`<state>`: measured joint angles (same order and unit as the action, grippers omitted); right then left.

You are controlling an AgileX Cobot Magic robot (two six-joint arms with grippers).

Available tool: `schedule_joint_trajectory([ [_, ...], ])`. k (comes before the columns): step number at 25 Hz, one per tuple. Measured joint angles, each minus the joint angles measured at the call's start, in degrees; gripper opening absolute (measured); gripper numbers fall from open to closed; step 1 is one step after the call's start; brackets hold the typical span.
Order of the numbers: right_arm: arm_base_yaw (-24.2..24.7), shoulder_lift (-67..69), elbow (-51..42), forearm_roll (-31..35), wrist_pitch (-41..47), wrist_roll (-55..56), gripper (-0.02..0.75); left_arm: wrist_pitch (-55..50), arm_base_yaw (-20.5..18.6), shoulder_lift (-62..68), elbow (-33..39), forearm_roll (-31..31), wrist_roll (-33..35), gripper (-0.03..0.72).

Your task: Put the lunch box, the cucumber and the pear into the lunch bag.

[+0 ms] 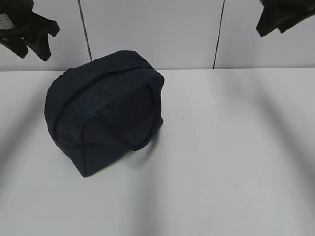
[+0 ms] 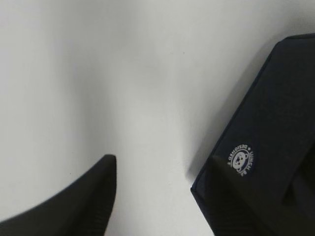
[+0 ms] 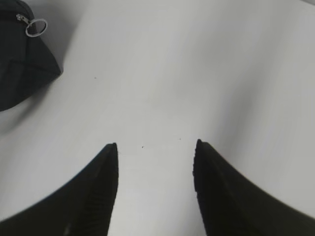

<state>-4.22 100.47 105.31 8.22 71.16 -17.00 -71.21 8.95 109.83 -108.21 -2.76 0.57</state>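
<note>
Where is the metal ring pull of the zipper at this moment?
The ring pull shows only in the right wrist view, top left, on the lunch bag, which stands left of centre on the table.

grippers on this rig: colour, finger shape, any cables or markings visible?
Both matte black. Left gripper and right gripper each have two curved fingers tapering to points, with fine ribbing on the inner pads. No cables visible on either; the exterior view shows dark angular silhouettes, the left one with a light grid-patterned marking.

left tool [image 2: 160,169] raised, parted | right tool [image 3: 156,147] raised, parted
</note>
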Motion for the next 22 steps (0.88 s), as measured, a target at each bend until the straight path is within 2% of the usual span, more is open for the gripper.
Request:
schedule_joint_trajectory([
  [6,0.0,-7.1,0.0,-1.3,0.4,2.5,0.391,-0.1,0.0,-6.6,0.3,0.1,0.0,0.350],
  [9,0.0,-10.0,0.0,-1.4,0.5,4.2,0.391,-0.1,0.0,-11.9,3.2,0.2,0.0,0.350],
  [16,0.0,-19.1,-3.9,-1.4,0.7,6.1,0.391,-0.4,0.0,-27.9,20.4,0.2,0.0,0.350],
  [22,0.0,-27.8,-11.7,-1.4,1.0,6.2,0.391,2.6,0.0,-44.3,34.6,2.3,0.0,0.350],
])
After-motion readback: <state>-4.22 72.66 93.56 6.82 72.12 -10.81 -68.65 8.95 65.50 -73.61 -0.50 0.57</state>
